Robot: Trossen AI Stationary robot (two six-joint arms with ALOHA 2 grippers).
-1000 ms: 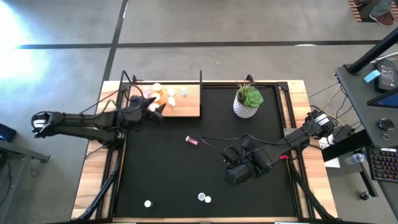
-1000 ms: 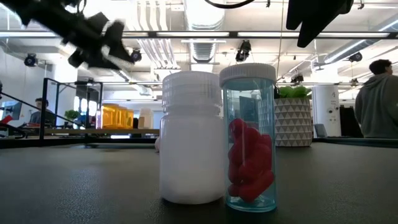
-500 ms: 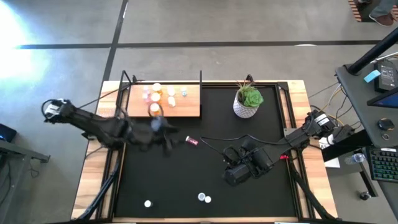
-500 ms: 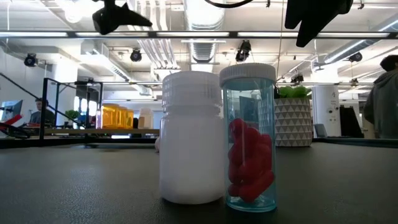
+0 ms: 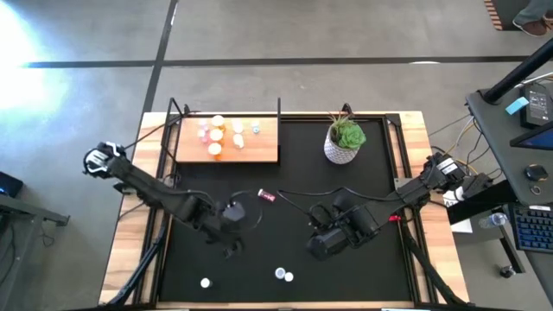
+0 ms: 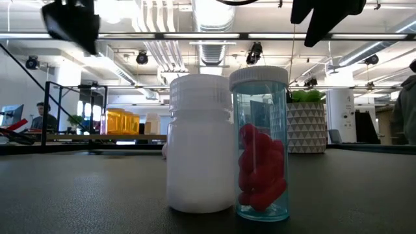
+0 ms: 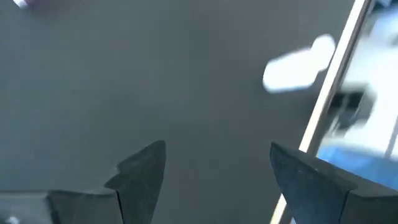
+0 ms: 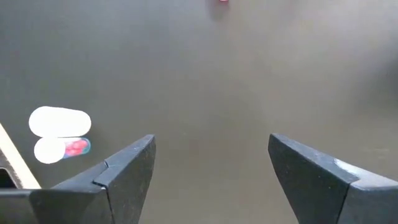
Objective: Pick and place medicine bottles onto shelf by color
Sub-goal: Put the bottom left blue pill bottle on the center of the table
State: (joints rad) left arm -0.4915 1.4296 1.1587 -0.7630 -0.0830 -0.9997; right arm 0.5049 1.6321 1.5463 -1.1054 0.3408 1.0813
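Observation:
The light wood shelf lies at the mat's far left and carries several small bottles: pink, orange and white. A magenta bottle lies on its side mid-mat. A white bottle and a clear blue bottle of red pills stand side by side near the front edge; they also show in the right wrist view. Another white bottle stands at the front left. My left gripper is open and empty above the mat's left middle. My right gripper is open and empty above the mat's middle.
A green plant in a white pot stands at the mat's far right. The black mat has bare room at the near right. Black posts rise at the shelf's corners. A person shows in the room beyond.
My left gripper has left the shelf and swung toward the table's near edge and to the right, out over the mat, holding nothing. An orange bottle now shows on the shelf's near part where the gripper stood. My right arm has kept still.

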